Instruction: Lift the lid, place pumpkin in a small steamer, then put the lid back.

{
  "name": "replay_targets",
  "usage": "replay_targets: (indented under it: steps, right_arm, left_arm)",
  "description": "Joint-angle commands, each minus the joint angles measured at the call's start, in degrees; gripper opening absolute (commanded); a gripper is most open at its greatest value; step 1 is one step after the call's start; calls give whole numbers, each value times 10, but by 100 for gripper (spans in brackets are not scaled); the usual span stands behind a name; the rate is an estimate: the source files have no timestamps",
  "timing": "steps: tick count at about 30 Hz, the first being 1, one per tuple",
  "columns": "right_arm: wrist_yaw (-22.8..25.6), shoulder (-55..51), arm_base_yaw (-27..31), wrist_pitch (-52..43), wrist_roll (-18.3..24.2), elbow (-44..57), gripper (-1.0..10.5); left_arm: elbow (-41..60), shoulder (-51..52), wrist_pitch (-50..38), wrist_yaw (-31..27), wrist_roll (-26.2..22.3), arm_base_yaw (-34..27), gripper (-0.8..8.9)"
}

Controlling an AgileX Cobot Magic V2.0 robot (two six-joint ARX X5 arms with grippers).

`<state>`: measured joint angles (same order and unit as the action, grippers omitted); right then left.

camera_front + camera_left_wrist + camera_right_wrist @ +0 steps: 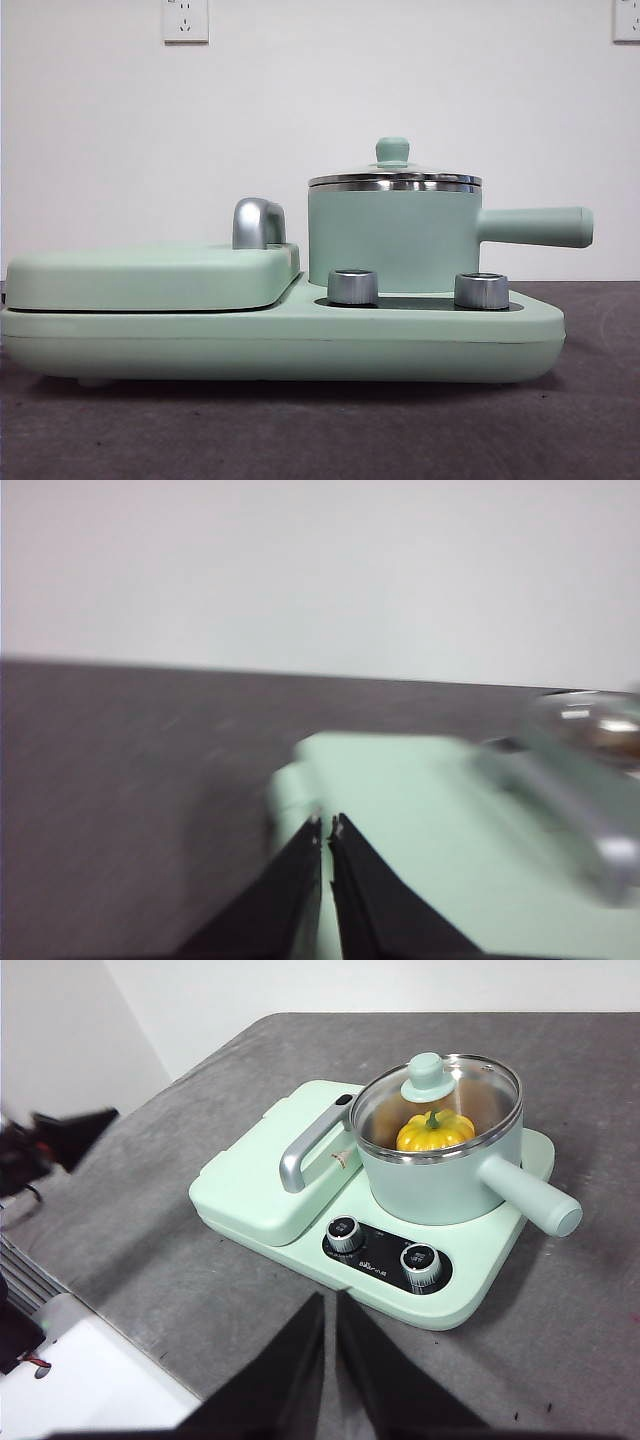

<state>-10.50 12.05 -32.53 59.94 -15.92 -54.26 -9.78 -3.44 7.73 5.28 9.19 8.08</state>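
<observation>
Right wrist view shows the lid [440,1095], a glass disc in a steel rim that looks rigid, breakable and slick, seated on the small steamer [440,1175] with the pumpkin [434,1132] already inside; its little knob is the only sensible place to pinch it. Both arms are clear of the pot: the right gripper [330,1305] hangs well back with jaws closed on nothing. The left gripper [326,830], also clenched empty, sits by what is probably the griddle cover [420,820], though that picture is blurred.
</observation>
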Motion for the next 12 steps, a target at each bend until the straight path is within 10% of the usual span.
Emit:
replay_targets:
  steps: [1,12]
  right_arm:
    - [0,1,-3,-4,1,-5,16]
    - [0,1,-3,-4,1,-5,16]
  left_arm:
    - [47,16,-22,-31,38,-11,20]
    - [90,33,16,-57,-29,-27,20]
